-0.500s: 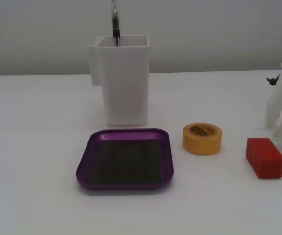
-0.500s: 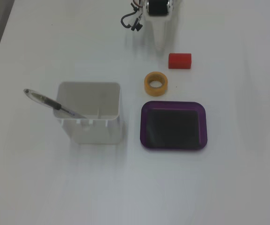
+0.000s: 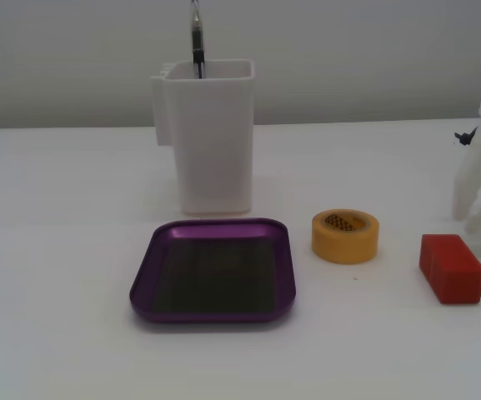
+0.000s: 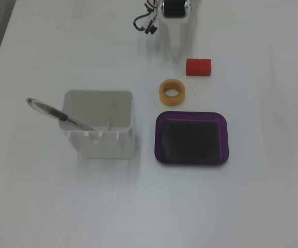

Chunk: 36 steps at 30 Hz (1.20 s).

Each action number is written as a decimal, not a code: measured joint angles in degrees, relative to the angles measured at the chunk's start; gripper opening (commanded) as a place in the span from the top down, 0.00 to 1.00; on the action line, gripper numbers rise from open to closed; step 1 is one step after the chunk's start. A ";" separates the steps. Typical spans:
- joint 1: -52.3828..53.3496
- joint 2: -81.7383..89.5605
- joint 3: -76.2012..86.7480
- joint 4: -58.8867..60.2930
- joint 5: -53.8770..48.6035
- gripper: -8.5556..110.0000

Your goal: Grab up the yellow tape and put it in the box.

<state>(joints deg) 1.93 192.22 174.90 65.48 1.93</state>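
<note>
Nothing has changed from half a second ago. The arm has not moved and each thing sits in the same place, so the job has not really started yet.

The yellow tape (image 4: 172, 92) lies flat on the white table (image 4: 252, 206), with its hole facing up. In the view from above it sits just past the far left corner of the box (image 4: 191, 138), close to it but not touching. The box is a low purple tray with a dark bottom, and nothing is inside it. A red block (image 4: 198, 66) lies a bit farther away, to the right of the tape. A tall white container (image 4: 99, 123) stands to the left of the box, with a pen (image 4: 56, 113) leaning in it.

The gripper (image 4: 175, 47) hangs at the far edge of the table, pointing down toward the tape. Its two white fingers look pressed together and it holds nothing. It is well apart from the tape.

The arm probably needs to reach nearer, open up, and come down over the tape.
</note>
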 measured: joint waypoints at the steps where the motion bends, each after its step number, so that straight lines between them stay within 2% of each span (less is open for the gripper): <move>1: 0.00 0.00 0.00 0.00 0.00 0.93; 21: 0.00 0.00 0.00 -0.18 -0.18 0.92; 27: 0.44 0.00 0.00 -5.62 -0.18 0.91; 36: 7.12 0.00 -4.04 -12.13 -1.67 0.91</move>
<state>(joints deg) 9.05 192.22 170.86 53.35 0.26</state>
